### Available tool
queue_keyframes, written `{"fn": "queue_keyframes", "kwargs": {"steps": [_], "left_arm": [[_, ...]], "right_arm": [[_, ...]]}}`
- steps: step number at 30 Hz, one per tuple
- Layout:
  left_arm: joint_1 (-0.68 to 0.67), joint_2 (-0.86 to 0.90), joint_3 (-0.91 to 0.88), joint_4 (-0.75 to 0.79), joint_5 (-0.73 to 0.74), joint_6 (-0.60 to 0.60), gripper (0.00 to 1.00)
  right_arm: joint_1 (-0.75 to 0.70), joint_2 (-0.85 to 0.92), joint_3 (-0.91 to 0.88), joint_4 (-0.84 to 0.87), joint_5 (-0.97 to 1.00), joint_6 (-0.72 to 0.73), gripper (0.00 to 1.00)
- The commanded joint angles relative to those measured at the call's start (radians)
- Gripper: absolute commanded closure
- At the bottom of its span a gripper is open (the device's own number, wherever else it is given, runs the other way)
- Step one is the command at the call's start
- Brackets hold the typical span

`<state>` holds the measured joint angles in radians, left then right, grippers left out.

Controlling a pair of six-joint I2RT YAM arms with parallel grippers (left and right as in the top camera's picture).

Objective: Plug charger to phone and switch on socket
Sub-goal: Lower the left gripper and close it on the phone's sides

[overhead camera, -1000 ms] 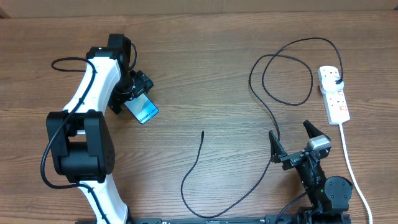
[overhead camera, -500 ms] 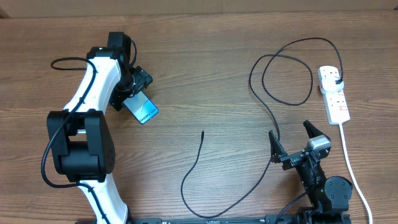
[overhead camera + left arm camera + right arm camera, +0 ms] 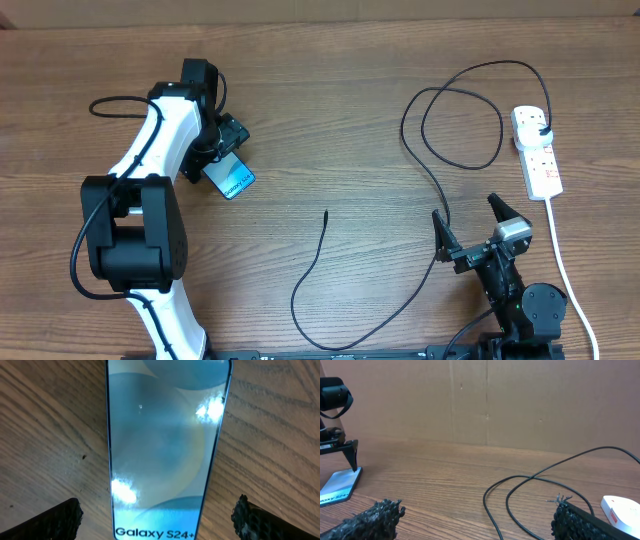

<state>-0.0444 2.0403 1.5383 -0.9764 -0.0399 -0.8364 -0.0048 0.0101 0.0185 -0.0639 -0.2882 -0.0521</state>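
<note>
Phone [image 3: 165, 435] lies flat on the table [image 3: 330, 100] between the wide-apart jaws of my left gripper [image 3: 216, 152], neither fingertip touching it. My right gripper [image 3: 470, 228], jaws also apart and empty, sits beside the charger [image 3: 326, 225] cable, which is plugged into the socket [image 3: 541, 162].

The bench [image 3: 330, 110] is brown wood-grain, smooth with a dull sheen. The phone [image 3: 165, 445] has a glossy glass screen throwing back bright glare spots, and a thin shiny rim. The pads [image 3: 52, 521] of the left pincer [image 3: 160, 525] are black, matt and coarsely knobbled; those of the right pincer [image 3: 480, 522] look the same. The charger cable [image 3: 324, 232] is thin, black and smooth. The power strip [image 3: 538, 160] is smooth white plastic. The left arm [image 3: 150, 140] wears a glossy white shell over matt black joints. Beyond the far edge stands matt brown cardboard [image 3: 520, 400].
</note>
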Motion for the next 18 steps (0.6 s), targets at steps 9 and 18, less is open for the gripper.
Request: {"fn": "queue_keyframes", "kwargs": {"steps": [9,18], "left_arm": [[-0.004,0.017,-0.056,0.051,-0.024,-0.047,0.0],[-0.004,0.017,-0.082,0.089,-0.02,-0.051,0.0]], "right_arm": [[0.006,-0.007,-0.011,0.005,0.007,-0.002,0.0],[0.006,-0.007,-0.011,0.005,0.007,-0.002,0.0]]}}
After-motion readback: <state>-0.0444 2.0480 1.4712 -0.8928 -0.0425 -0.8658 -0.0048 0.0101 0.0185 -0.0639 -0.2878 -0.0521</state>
